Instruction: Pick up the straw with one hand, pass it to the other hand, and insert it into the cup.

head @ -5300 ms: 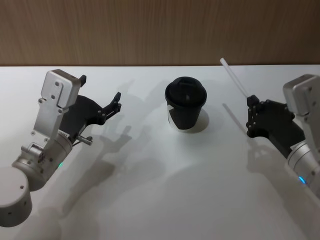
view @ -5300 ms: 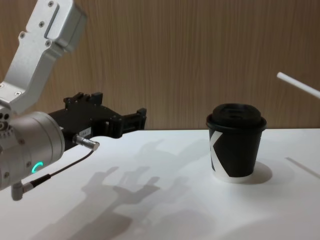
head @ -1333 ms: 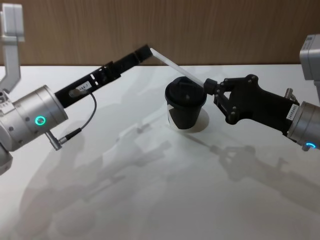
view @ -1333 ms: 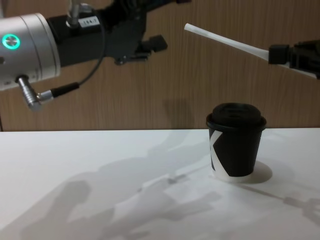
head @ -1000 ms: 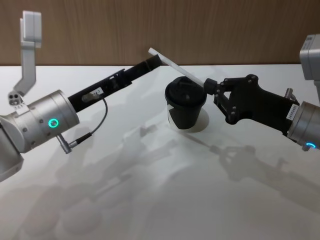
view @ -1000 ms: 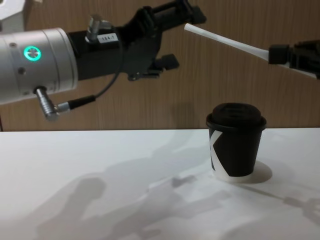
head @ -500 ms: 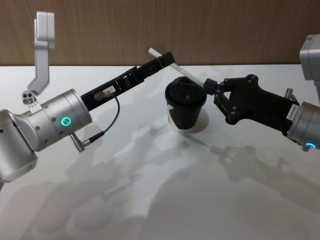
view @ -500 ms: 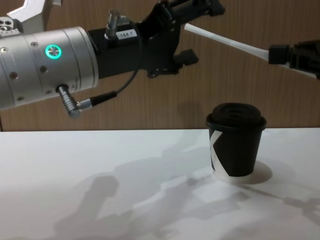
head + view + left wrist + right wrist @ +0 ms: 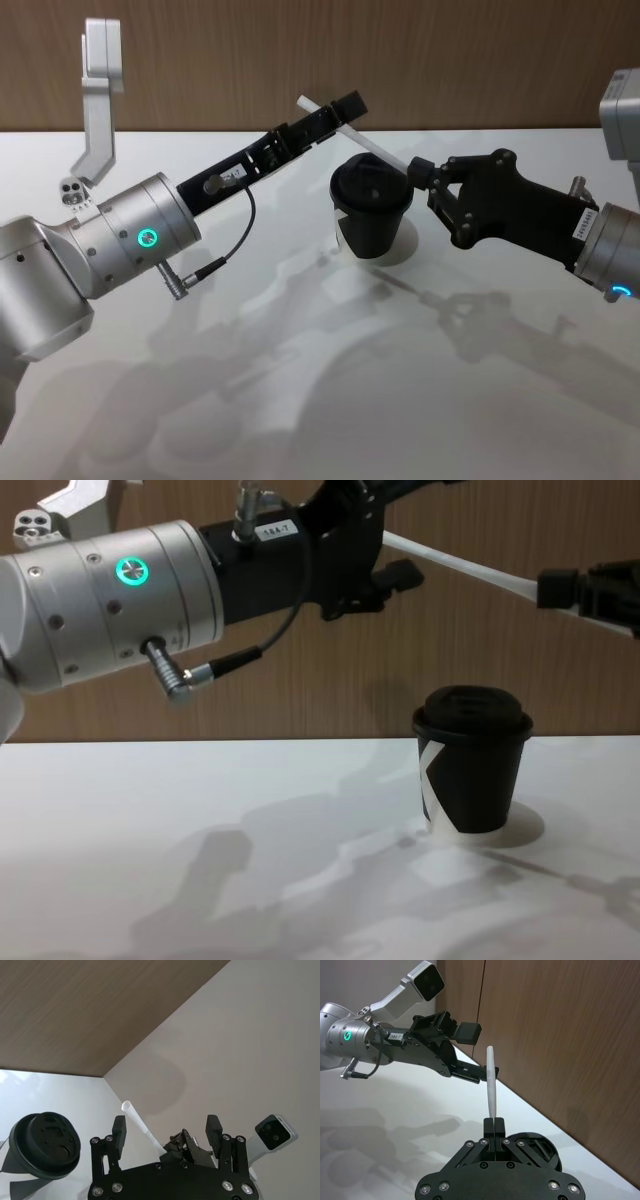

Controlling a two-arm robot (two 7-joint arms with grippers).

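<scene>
Straw (image 9: 380, 148) hangs in the air above the far rim of the cup (image 9: 372, 215), slanting toward 10 o'clock from the right gripper (image 9: 420, 172). That gripper's fingers are clamped on its lower end, and its arm reaches in from 3 o'clock. The left gripper (image 9: 335, 117), extended toward 2 o'clock, has its fingers spread either side of the straw's free end.

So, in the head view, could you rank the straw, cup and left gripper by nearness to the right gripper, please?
1. Straw, clamped in the right gripper.
2. Cup, just to its left.
3. Left gripper, farther left, open around the straw's free end.
</scene>
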